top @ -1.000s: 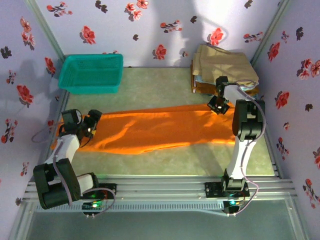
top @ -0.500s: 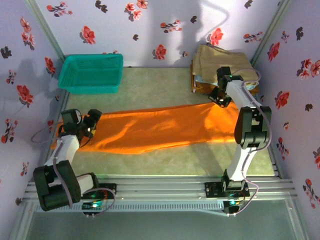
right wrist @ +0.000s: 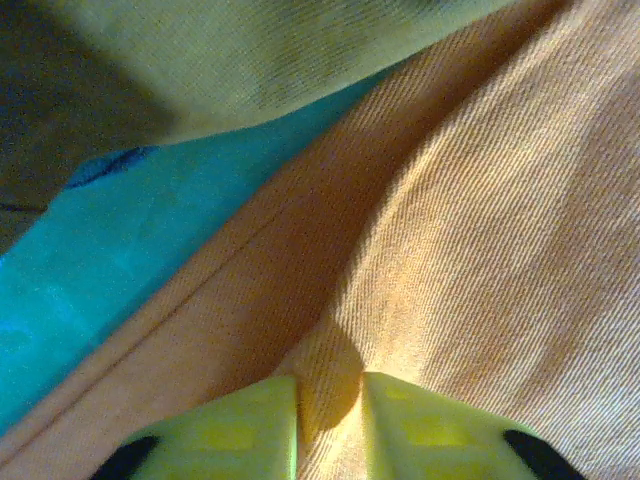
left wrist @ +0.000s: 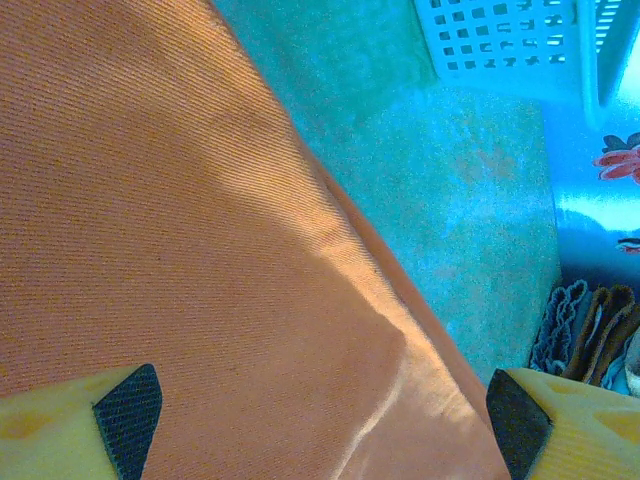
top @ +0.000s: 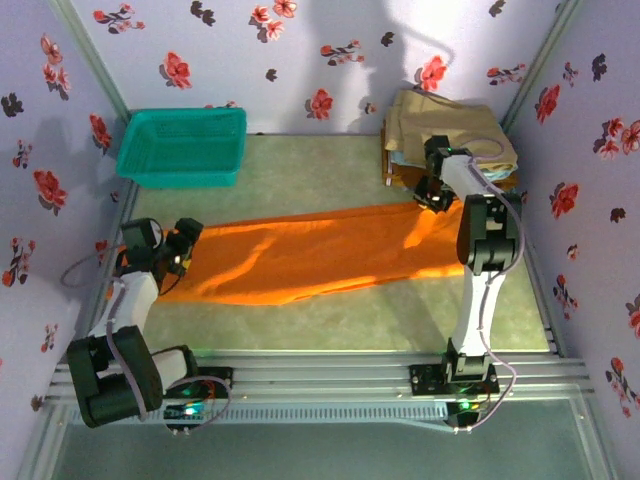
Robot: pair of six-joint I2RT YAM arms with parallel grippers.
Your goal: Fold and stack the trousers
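The trousers (top: 300, 255) lie stretched flat across the middle of the table (top: 300, 170), a long orange strip running from near the left edge towards the far right corner. At their left end the left gripper (top: 180, 245) hovers with its jaws spread wide and nothing in them, orange cloth beneath. At the right end the right gripper (top: 432, 195) has its fingers nearly together with a small ridge of orange cloth nipped between them, just beside the pile of folded garments (top: 450, 135). The step in hand seems to be laying the trousers out before the crosswise fold. Next, each gripper needs a firm hold on an end, so that one end can be carried over onto the other without dragging the cloth askew. The table has a pale green surface. A teal basket (top: 183, 147) sits in its far left corner, and the pile, a tan garment (top: 445, 120) on top, sits in its far right corner. Lilac walls (top: 330, 60) printed with red flowers close it in.
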